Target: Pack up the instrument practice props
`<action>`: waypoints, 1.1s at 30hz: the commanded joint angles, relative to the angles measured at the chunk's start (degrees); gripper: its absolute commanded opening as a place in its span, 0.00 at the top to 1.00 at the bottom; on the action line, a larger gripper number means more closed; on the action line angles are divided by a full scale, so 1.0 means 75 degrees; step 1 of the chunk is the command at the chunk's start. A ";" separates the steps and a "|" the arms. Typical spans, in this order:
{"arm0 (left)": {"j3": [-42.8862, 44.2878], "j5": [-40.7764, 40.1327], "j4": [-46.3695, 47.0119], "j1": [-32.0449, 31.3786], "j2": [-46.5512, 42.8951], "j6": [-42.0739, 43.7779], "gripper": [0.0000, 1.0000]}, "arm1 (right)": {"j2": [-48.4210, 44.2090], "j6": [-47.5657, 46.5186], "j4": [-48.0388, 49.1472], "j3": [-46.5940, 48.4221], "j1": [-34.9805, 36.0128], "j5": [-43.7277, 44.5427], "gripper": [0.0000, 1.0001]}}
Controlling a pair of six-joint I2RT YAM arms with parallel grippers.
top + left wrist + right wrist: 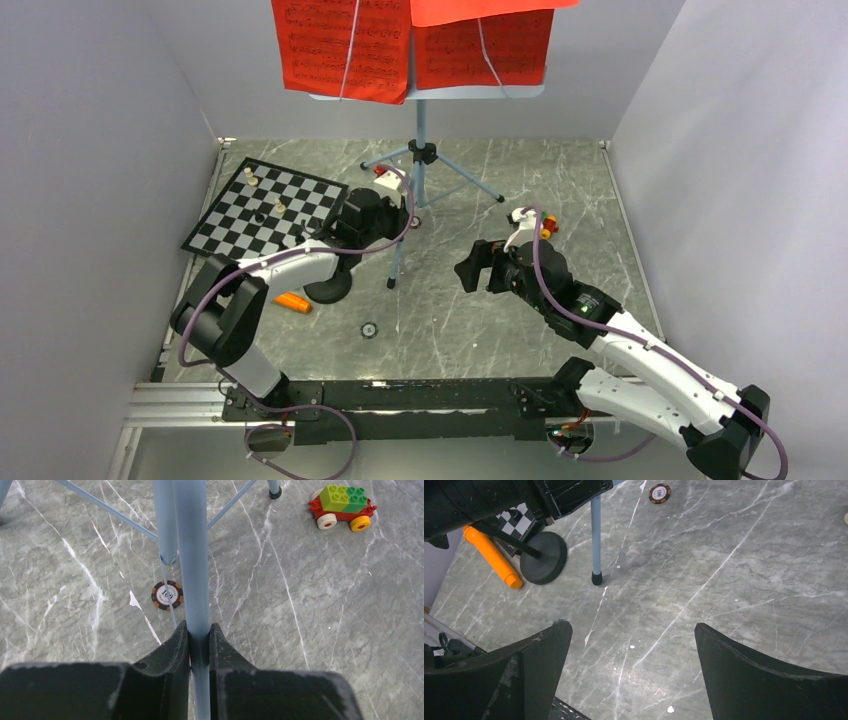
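The light-blue music stand stands at the back middle, with red music sheets on its desk. My left gripper is shut on the stand's front leg, its jaws pressed on both sides of the tube. The leg's foot rests on the table. The orange microphone lies beside the black round-base mic stand. Both also show in the right wrist view, the microphone and the stand's base. My right gripper is open and empty above bare table.
A chessboard with a few pieces lies at the back left. A brick toy car sits right of the tripod. A poker chip lies on the marble table near the front, and another shows under the tripod in the left wrist view. Grey walls close in three sides.
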 commanded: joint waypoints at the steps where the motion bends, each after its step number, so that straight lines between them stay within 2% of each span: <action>1: 0.0020 0.0894 0.0522 -0.0328 -0.0118 0.0320 1.00 | -0.0172 -0.0047 0.0104 0.0051 -0.0038 0.0183 0.02; 6: -0.0158 0.1189 0.0615 -0.0453 -0.0358 0.0308 1.00 | -0.0293 -0.0045 0.0031 0.0056 -0.0032 0.0262 0.02; 19: -0.0774 0.1137 0.0323 -0.0733 -0.1469 0.0092 1.00 | -0.0478 -0.0131 -0.0174 0.0133 -0.0032 0.0469 0.02; 33: -0.2078 0.1384 0.0245 -0.1041 -0.2622 -0.0070 1.00 | -0.0466 -0.0307 -0.0336 0.0216 -0.0032 0.0540 0.02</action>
